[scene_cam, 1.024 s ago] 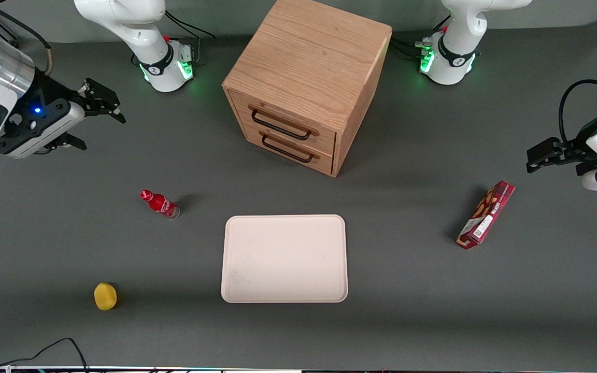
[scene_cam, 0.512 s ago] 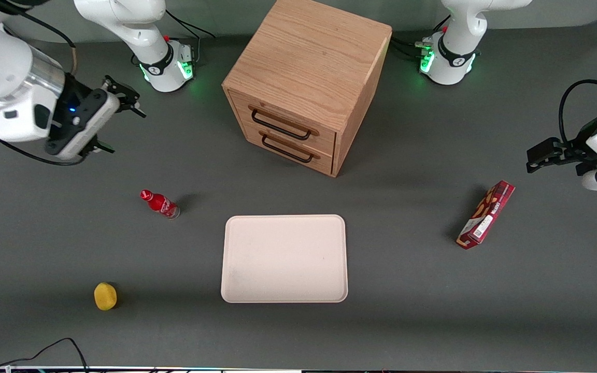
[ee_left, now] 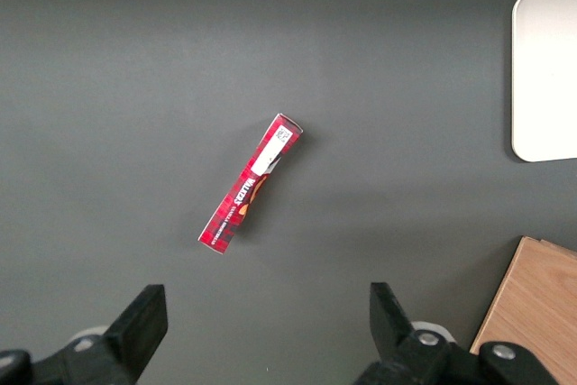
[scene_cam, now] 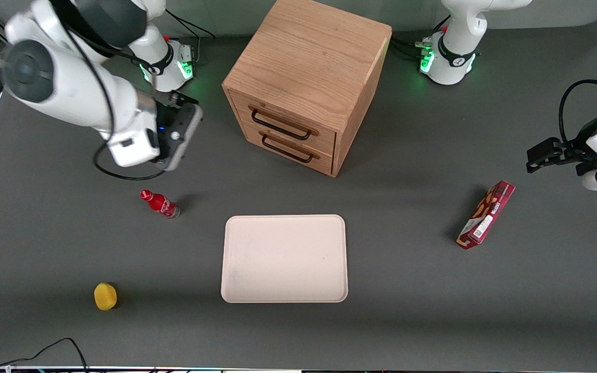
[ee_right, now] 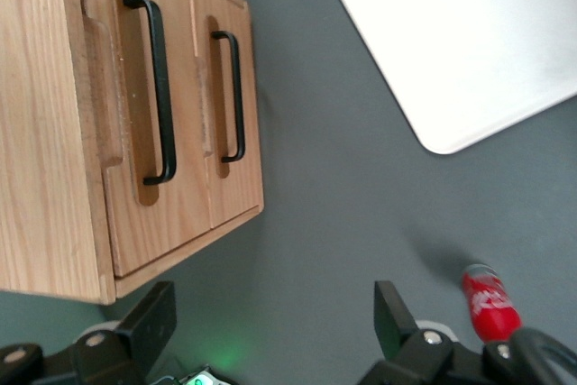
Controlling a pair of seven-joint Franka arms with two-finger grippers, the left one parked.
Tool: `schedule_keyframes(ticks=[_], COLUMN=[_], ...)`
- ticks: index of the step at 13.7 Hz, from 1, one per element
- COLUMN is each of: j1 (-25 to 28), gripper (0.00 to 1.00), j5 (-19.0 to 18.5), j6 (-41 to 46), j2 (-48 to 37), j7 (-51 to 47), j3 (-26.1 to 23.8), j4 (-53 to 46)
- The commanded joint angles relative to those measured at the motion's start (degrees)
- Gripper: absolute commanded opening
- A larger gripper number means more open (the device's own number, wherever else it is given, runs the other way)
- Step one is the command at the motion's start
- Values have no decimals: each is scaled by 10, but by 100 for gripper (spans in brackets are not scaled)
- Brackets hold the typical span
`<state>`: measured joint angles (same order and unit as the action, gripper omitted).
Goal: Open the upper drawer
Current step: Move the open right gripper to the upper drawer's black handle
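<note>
Upper drawer (scene_cam: 283,123) sits closed at upper centre of the front view, handle (ee_right: 155,87) unheld, since the gripper (ee_right: 270,317) hovers beside the cabinet (scene_cam: 306,67), fingers wide apart and empty.

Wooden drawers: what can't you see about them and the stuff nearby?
- Light oak upper drawer: it is shut, so its front hides the inside in the front and right wrist views.
- Gripper: open, in the air beside the drawers. In the front view its own wrist covers the fingers.
- Small red bottle: in the right wrist view, the gripper's body hides one end.
</note>
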<state>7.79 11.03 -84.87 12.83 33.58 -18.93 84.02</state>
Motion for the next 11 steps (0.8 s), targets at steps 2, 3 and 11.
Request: schedule_keyframes(ticks=[2,3,11], j1=[31,42,61], gripper=[100,100,100], j5=[9,9,36], j6=[-35,-44,-129], j2=[4,8,40], j7=[-7,-10,-9], j3=[0,-2,-23], j4=[25,29,71])
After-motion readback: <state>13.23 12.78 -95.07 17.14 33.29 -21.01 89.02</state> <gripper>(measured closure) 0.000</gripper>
